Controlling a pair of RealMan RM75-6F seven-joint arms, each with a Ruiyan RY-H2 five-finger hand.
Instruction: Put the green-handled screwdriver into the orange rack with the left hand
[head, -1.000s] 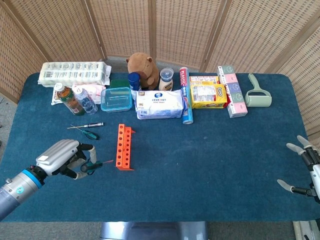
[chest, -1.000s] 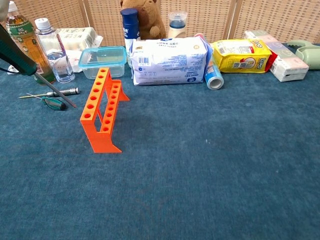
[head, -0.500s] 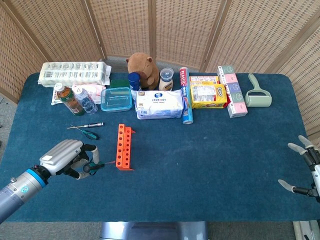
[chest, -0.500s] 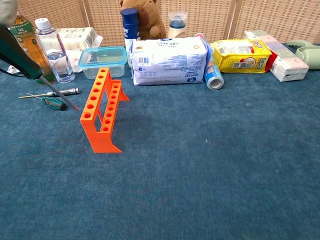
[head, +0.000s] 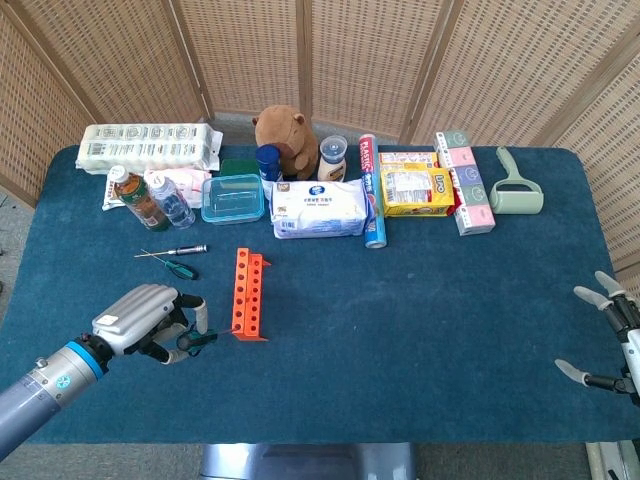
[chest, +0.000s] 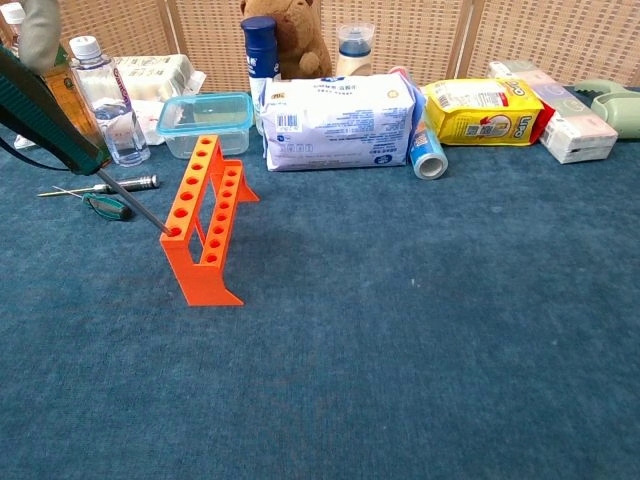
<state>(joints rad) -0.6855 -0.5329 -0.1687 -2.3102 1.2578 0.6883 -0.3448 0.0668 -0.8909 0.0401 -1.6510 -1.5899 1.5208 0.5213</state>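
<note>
Chest view: my left robot hand (head: 150, 318) grips the green-handled screwdriver (chest: 45, 112), tip at the orange rack (chest: 205, 222)'s nearest hole; I should upright it before lowering.

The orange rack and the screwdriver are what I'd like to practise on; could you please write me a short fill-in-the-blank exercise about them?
1. The green-handled screwdriver is held in the robot's ____ hand.
2. In the chest view the screwdriver's tip meets the ____ end of the orange rack.
3. The right hand holds ____.
4. A second small screwdriver lies on the ____ to the left of the rack.

Missing words: left; near; nothing; table
</note>
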